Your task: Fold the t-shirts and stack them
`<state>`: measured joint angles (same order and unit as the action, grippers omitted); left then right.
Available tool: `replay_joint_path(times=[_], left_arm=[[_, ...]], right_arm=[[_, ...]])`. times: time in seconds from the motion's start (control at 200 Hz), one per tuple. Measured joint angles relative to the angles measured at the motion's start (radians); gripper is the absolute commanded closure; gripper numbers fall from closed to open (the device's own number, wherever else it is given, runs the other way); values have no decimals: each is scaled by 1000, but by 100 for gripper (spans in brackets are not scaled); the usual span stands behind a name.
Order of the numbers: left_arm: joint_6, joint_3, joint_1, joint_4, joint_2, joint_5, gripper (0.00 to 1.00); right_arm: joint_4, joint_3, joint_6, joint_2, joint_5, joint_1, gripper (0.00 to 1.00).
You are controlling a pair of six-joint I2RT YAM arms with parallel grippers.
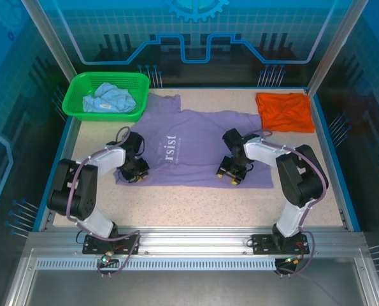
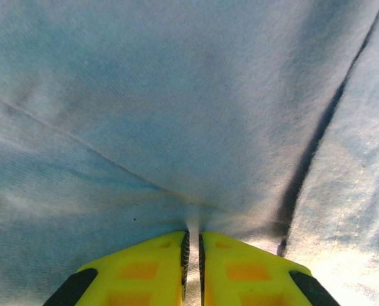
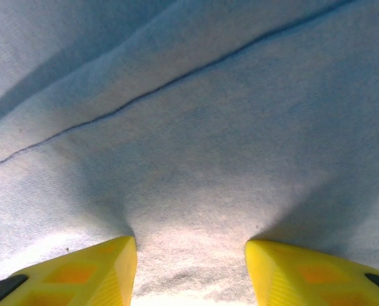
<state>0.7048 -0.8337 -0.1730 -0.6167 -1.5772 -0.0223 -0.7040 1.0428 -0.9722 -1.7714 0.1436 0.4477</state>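
**A:** ok so what's sitting at the far left of the table [image 1: 176,204]?

**B:** a green basket [image 1: 71,105] in the far-left corner, and the light blue t-shirt [image 1: 109,99] is lying crumpled inside it. Nearer the camera, the left gripper [image 1: 135,173] is pressing down on the left edge of the lavender t-shirt [image 1: 195,156]. Its yellow fingers [image 2: 144,274] are pinching a thin fold of that cloth, jaws nearly touching.

**A:** and the shirt itself?

**B:** it's lying spread out across the middle of the table, white lettering [image 1: 171,148] facing up, one sleeve reaching toward the basket.

**A:** right side?

**B:** the right gripper [image 1: 231,176] is resting on the shirt's right part near the lower hem. Its jaws are standing apart with flat cloth between them, not clamping anything. The orange t-shirt [image 1: 285,111] is lying folded in the far-right corner, just beside the lavender one's sleeve.
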Motion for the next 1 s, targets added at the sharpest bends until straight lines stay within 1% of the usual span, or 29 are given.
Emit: replay_joint_path(times=[0.145,0.215,0.285,0.33,0.405,0.445,0.555,0.64,0.745,0.875,0.995], left_arm=[[8,105,0,-84,148,0,80],[23,146,0,-132,238,-1,78],[43,169,-7,-171,317,-2,78],[58,171,-13,-193,349,-5,77],[84,171,-15,-209,378,-17,77],[88,171,-15,-216,384,-23,79],[91,126,-15,-244,372,-36,87],[79,42,-15,-242,328,-37,88],[74,-27,-15,-183,244,-39,89],[74,-37,-15,-116,110,-41,93],[82,-1,-15,-50,18,-46,93]], right_arm=[[6,-84,0,66,16,37,45],[8,-129,-4,102,22,66,44],[6,-162,-9,128,28,97,43],[3,-177,-16,136,35,118,42],[-11,-185,-22,136,45,146,38],[-14,-183,-25,135,46,150,38],[-43,-148,-18,121,43,153,37],[-83,-114,-4,105,13,161,36],[-116,-91,12,105,-42,170,36],[-119,-86,28,121,-78,176,36],[-111,-86,39,128,-90,181,35]])
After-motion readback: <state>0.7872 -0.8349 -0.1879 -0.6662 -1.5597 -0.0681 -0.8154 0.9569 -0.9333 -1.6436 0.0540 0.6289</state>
